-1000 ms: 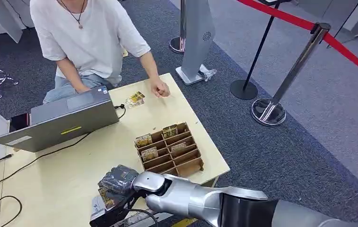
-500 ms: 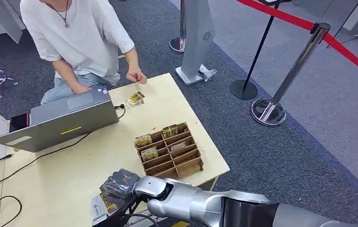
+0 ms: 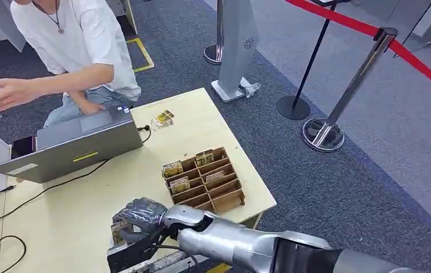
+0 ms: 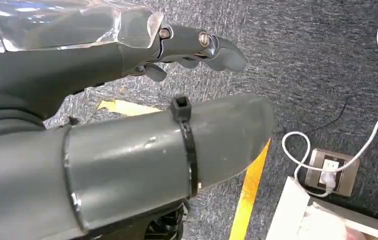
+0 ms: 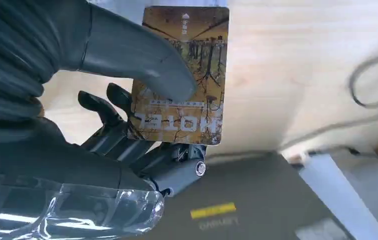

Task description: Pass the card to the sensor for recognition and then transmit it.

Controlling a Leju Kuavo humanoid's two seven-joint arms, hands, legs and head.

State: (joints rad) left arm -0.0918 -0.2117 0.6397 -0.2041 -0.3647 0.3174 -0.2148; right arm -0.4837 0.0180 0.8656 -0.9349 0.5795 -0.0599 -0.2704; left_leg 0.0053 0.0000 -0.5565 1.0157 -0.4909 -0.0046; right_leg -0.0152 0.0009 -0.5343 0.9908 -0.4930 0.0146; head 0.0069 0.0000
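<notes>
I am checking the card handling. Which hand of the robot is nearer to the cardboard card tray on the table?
The right. The right hand holds a card above the table, beside the cardboard card tray. The left hand hangs over the grey carpet, away from it.

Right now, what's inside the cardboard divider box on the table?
The cardboard divider box holds a few brown-and-gold cards standing in its far slots. Near slots look empty, though the dividers hide their bottoms.

Right hand (image 3: 139, 219) hides most of card (image 3: 119, 230) in head view; the thumb (image 5: 142, 62) covers part of its print in wrist view. Person (image 3: 70, 45) cut off at top edge.
</notes>
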